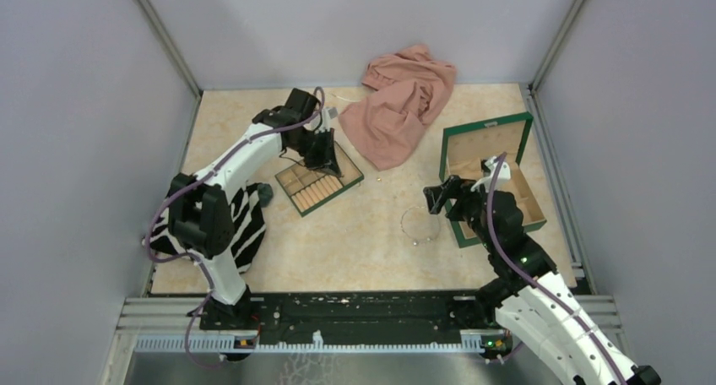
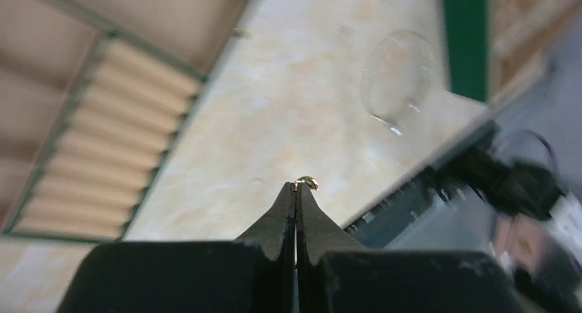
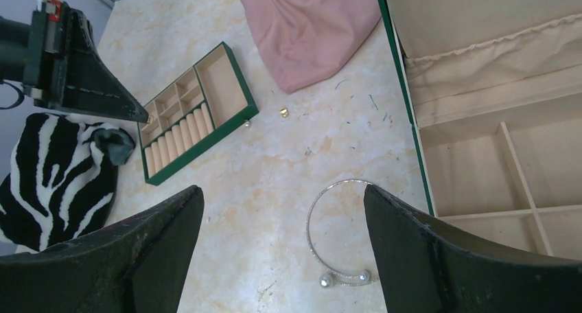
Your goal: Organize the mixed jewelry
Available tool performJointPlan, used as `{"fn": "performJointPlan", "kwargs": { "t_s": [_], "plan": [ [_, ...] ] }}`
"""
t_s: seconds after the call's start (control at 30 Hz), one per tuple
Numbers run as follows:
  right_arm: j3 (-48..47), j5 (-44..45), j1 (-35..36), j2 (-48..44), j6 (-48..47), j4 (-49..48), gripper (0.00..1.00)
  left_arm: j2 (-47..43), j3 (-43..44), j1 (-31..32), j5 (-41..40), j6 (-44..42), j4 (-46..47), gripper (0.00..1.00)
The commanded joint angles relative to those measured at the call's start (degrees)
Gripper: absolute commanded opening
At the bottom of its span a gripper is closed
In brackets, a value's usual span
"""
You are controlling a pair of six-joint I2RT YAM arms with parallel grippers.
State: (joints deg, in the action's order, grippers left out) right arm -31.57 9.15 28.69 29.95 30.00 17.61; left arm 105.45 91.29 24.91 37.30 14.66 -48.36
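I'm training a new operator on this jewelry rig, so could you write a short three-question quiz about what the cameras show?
1. True or false: the right gripper is shut on the silvery necklace loop.
2. What does the left gripper pinch at its tips? A) a tiny gold piece B) a silver bead C) nothing
3. Fill the gap: the green wooden box near the right arm has its lid ___.
Key: 1 false, its jaws stand open; 2 A; 3 open.
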Motion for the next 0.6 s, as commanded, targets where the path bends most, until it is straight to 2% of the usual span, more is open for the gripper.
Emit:
{"fn": "performJointPlan", "kwargs": {
  "t_s": [0.0,0.1,0.2,0.4,0.57],
  "plan": [
    [-1.14,1.07,-0.47,-0.97,-1.08,-0.80,0.86,-8.30,-7.23,-0.64,-44.03,14.26,5.42,0.00],
    [-0.50,0.24,-0.47,-0.70,-1.37,-1.49,0.86,-10.80,-10.88,-1.39,-51.57,14.33,6.19,0.00],
    [-0.46,-0.67,-0.47,0.06,-1.35,-2.64,0.86,-10.20,-12.03,-4.36,-50.50,15.96,5.07,0.00],
    [-1.56,-1.37,-0.47,1.81,-1.32,-2.60,0.86,-9.59,-16.45,-7.60,-51.30,15.83,10.22,0.00],
    [-1.65,-0.86,-0.47,1.75,-1.42,-1.67,0.86,-7.18,-17.66,-9.78,-48.82,15.28,14.21,0.00]
  ]
}}
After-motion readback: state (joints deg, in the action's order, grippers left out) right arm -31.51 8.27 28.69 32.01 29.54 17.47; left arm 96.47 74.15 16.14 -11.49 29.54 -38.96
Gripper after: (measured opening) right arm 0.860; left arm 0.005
